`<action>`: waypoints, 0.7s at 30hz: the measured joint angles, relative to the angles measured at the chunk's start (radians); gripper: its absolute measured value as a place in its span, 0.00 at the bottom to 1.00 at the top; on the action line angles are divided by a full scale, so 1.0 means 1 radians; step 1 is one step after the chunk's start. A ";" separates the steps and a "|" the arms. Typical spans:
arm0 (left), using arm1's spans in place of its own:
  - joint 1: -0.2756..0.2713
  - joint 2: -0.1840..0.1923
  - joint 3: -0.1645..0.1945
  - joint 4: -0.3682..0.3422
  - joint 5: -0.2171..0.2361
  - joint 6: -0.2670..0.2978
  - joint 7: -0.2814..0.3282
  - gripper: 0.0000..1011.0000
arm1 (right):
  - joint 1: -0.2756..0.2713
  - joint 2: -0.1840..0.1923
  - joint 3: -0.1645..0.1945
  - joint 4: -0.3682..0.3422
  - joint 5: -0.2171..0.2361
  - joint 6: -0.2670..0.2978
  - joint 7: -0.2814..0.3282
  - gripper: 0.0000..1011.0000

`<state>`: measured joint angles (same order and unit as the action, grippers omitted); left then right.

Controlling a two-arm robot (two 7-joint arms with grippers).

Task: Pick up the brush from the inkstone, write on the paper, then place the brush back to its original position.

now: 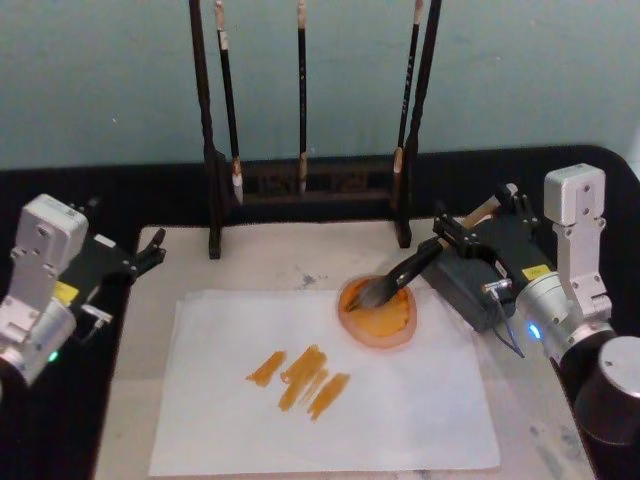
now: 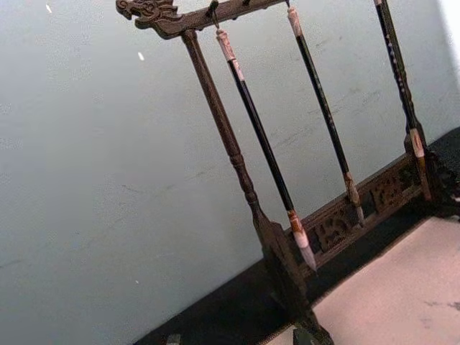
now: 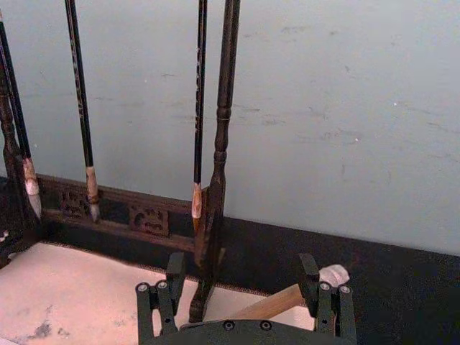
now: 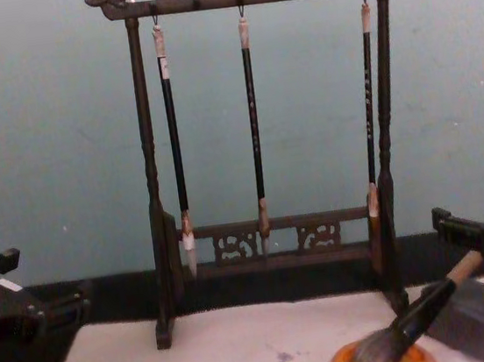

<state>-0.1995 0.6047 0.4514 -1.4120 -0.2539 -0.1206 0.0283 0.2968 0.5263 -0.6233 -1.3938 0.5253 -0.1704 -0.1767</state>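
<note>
**Brush resting in the dish, right tool spread near its handle**

Here's the brush (image 1: 415,268): bristles down in the orange inkstone (image 1: 378,312), which sits on the paper (image 1: 400,400) near that sheet's far right corner, handle slanting up toward the table's right edge. The right tool (image 1: 478,222) is near the tan handle, jaws apart, not clamped. In the right wrist view the handle (image 3: 277,305) crosses behind the right jaw, its white end showing past it. Orange strokes (image 1: 300,378) already mark the middle of the paper, so the writing looks done.

Handling, as I judge it: light, stiff wooden handle, smooth enough to roll in a loose grip; soft, wet bristles that would smear. Take it on the bare wood, above the black ferrule.

The left tool (image 1: 150,252) sits parked at the table's left edge, jaws apart.
</note>
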 joint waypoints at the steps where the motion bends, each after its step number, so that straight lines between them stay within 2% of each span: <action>1: 0.000 0.000 0.000 0.000 0.000 0.000 0.000 1.00 | 0.000 0.000 0.000 0.000 0.000 0.000 0.000 0.99; 21: 0.000 0.000 0.000 0.000 0.000 0.000 0.000 1.00 | 0.000 0.000 0.000 0.000 0.001 0.001 0.001 0.99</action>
<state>-0.1995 0.6047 0.4514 -1.4120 -0.2539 -0.1206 0.0283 0.2967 0.5264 -0.6233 -1.3938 0.5265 -0.1696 -0.1762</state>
